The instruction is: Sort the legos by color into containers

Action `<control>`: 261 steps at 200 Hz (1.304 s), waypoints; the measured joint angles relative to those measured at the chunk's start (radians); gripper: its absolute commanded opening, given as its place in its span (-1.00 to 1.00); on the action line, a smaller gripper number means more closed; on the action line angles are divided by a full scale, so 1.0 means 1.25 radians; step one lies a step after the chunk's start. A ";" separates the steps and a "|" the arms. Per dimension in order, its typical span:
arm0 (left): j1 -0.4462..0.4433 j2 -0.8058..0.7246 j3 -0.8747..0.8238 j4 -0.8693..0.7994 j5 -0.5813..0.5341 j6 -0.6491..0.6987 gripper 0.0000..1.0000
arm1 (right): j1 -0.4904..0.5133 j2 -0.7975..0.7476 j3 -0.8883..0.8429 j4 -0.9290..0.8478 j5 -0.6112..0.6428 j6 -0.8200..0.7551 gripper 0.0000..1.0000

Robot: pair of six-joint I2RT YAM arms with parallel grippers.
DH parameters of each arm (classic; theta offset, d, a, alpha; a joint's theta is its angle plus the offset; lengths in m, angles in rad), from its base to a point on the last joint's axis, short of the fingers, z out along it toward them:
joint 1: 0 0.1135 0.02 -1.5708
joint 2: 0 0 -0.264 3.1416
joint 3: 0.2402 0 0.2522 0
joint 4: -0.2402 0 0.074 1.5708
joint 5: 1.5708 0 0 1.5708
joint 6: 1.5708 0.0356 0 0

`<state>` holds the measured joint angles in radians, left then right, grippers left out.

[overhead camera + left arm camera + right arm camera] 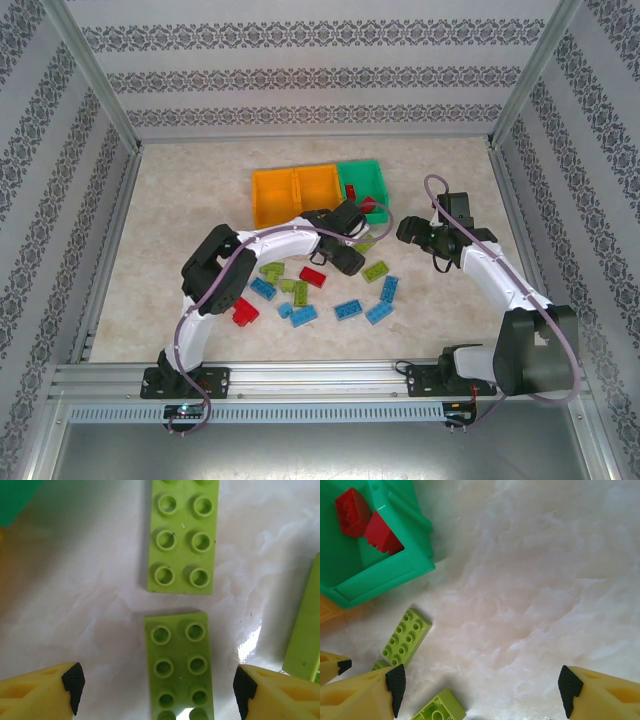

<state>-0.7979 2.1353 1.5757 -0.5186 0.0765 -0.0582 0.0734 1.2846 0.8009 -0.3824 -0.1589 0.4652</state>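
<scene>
One lime brick (pixel 177 665) lies on the surface (pixel 75 605) near the green bin (pixel 375 183), squarely between the fingertips of the left tool (pixel 159 685), long axis crosswise to their closing line. That tool gapes wide, gripping nothing; the right tool (pixel 481 687), beside the bin, hangs open and empty.

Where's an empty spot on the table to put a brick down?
The table is bare left of the orange bins, and right of the green bin, beneath the open right gripper. It's crowded in the middle, where the legos lie in front of the bins.
</scene>
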 measured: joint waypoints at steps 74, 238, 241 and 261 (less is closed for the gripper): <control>-0.015 0.014 0.006 -0.035 -0.023 0.023 0.02 | -0.005 -0.005 -0.006 -0.003 0.000 0.000 0.67; 0.006 -0.092 0.052 -0.092 -0.090 -0.029 -0.34 | 0.036 0.000 -0.008 -0.001 0.000 -0.021 0.66; 0.009 -0.097 0.055 -0.092 -0.090 -0.031 -0.34 | 0.039 0.001 -0.008 0.000 0.000 -0.021 0.66; 0.047 -0.129 0.073 -0.092 -0.095 -0.053 -0.31 | 0.056 0.006 -0.008 0.009 0.000 -0.021 0.65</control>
<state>-0.7391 1.9736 1.6669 -0.6331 -0.0425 -0.1249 0.1436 1.2922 0.7914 -0.3706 -0.1585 0.4389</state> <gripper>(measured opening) 0.350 0.830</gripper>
